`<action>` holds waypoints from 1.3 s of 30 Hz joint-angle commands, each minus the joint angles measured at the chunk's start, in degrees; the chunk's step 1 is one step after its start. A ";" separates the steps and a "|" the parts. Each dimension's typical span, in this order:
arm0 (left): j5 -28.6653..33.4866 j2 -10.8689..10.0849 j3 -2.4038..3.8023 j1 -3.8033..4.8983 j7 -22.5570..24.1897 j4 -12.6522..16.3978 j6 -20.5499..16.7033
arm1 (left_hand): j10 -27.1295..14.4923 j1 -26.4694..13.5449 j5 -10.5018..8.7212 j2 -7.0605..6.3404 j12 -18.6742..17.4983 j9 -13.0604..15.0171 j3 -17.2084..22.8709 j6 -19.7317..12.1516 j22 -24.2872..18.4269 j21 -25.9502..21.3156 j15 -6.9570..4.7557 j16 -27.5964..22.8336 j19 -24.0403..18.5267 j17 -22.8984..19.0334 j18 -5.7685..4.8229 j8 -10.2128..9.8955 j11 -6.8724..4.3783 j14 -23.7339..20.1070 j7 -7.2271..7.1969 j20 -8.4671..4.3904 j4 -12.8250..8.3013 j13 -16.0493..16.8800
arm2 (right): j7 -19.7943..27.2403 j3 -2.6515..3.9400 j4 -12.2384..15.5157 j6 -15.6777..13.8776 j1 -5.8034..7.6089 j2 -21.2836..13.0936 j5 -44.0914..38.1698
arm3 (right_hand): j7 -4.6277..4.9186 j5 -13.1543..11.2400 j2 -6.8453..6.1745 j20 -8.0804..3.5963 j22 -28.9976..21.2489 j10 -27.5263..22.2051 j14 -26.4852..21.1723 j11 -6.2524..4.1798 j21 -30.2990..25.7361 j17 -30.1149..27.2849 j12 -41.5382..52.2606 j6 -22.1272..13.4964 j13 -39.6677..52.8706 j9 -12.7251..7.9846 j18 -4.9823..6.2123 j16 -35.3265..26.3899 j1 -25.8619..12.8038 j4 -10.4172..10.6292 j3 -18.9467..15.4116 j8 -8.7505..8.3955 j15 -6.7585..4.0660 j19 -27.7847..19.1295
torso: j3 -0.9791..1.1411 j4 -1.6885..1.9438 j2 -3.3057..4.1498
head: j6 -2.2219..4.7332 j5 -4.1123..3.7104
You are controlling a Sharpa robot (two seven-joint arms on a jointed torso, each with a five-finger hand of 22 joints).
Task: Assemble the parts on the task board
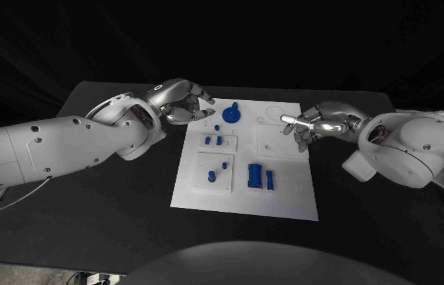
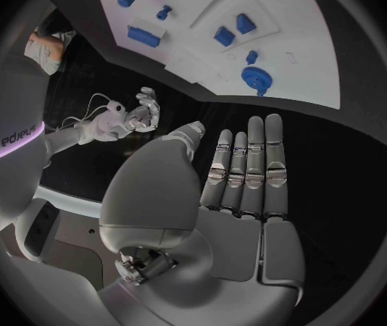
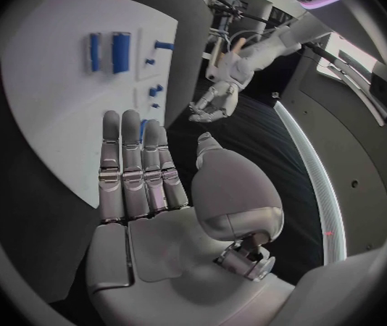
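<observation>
Blue round part [image 1: 231, 114] lies at the far end of the white board [image 1: 291, 195] on the worktop [image 1: 111, 195]. Head view: left hand [image 1: 182, 103], empty, hovers just beside it; right hand [image 1: 314, 126] is farther. Left wrist view: fingers [image 2: 248, 168] straight, apart, aimed at the part [image 2: 257, 77]. Right wrist view: fingers [image 3: 132, 168] extended, holding nothing.

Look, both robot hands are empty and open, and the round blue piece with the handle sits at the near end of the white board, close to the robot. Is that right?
Not quite. The round blue piece sits at the far end of the task board, away from the robot, as the head view shows. The rest is right: the left hand and the right hand both hold nothing, fingers straight in their wrist views.
</observation>
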 commanded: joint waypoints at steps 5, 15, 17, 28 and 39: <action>32.75 -1.24 0.07 0.05 17.30 1.20 3.64 | -15.00 -7.06 -7.76 0.76 -5.78 -0.34 -10.20 -5.95 -11.53 -17.13 -2.71 -24.22 -27.30 -14.30 -2.44 -2.94 -1.66 -33.67 -1.96 0.56 0.23 -0.57 | 28.30 -0.01 -2.14 -0.76 0.04 0.67 21.62 | -7.12 -2.86 0.07 3.17 -19.89 -26.48 -32.05 1.93 -1.28 -18.63 -19.47 -16.94 -16.70 -7.71 -3.60 -24.33 -0.09 0.15 -6.16 -1.98 4.70 -30.36 | 0.44 -0.55 -0.99 | 0.00 0.27; 43.60 -0.91 0.05 0.04 22.27 0.71 10.95 | -40.72 -14.61 -12.76 -6.18 -19.20 -2.03 -25.05 -37.85 -65.41 -20.18 -7.43 -36.26 -46.99 -22.58 -4.12 -5.59 -14.24 -45.55 -12.74 1.02 0.64 -2.74 | 35.65 -0.01 -6.72 5.06 -1.29 3.19 27.31 | -19.76 -4.51 -0.65 1.22 -61.34 -53.69 -57.11 -11.77 -4.23 -41.27 -26.24 -47.72 -46.04 -25.00 -2.83 -27.40 1.34 0.18 -6.43 -4.98 -1.20 -54.95 | 0.65 -0.44 -0.92 | 1.49 -0.86; 44.22 -0.61 0.05 0.04 22.78 0.66 11.60 | -40.94 -15.22 -12.69 -7.16 -19.26 -2.04 -25.84 -38.47 -66.31 -20.24 -7.75 -36.26 -47.00 -22.58 -4.00 -5.58 -14.97 -45.55 -13.48 1.17 0.69 -2.76 | 36.66 -0.01 -7.13 4.96 -1.41 3.35 27.22 | -20.01 -4.50 -0.44 0.32 -61.34 -53.73 -57.11 -13.10 -4.23 -41.27 -26.46 -47.62 -46.88 -25.43 -2.20 -27.40 1.65 0.17 -6.45 -4.99 -2.28 -54.95 | 0.72 -0.31 -0.79 | 2.40 -0.89; 42.96 0.17 0.04 -0.02 20.81 0.32 10.68 | -43.88 -35.10 -15.68 -0.70 -22.22 -3.97 -19.76 -44.91 -69.40 -20.46 -4.76 -36.26 -46.88 -22.58 -8.09 -7.43 -10.24 -45.55 -6.36 -2.01 -6.14 -4.04 | 34.87 0.01 -7.83 3.78 -1.69 3.50 25.76 | -14.09 -7.41 -0.33 -3.17 -61.34 -53.73 -57.11 -6.31 -4.23 -41.27 -26.46 -50.19 -46.88 -30.35 -3.75 -27.40 -19.07 -6.17 -2.57 -6.57 -4.32 -54.95 | 0.66 -0.26 -0.77 | 3.79 -1.14; 51.70 2.95 4.47 -5.09 20.47 -0.22 2.75 | -43.88 -67.81 -15.68 4.34 -22.22 -3.97 -14.90 -55.80 -69.40 -20.46 -4.76 -36.26 -46.88 -22.58 -8.09 -7.43 -4.96 -45.55 -6.36 -8.23 -16.64 -4.04 | 34.71 3.65 -10.21 -4.97 -6.42 7.51 27.64 | -7.69 -7.41 -4.82 -8.93 -61.34 -53.73 -57.11 -6.31 -4.23 -41.27 -26.46 -57.02 -46.88 -30.35 -8.91 -27.40 -55.36 -16.59 5.05 -6.57 -4.32 -54.95 | 0.31 0.10 -3.05 | 8.16 -2.29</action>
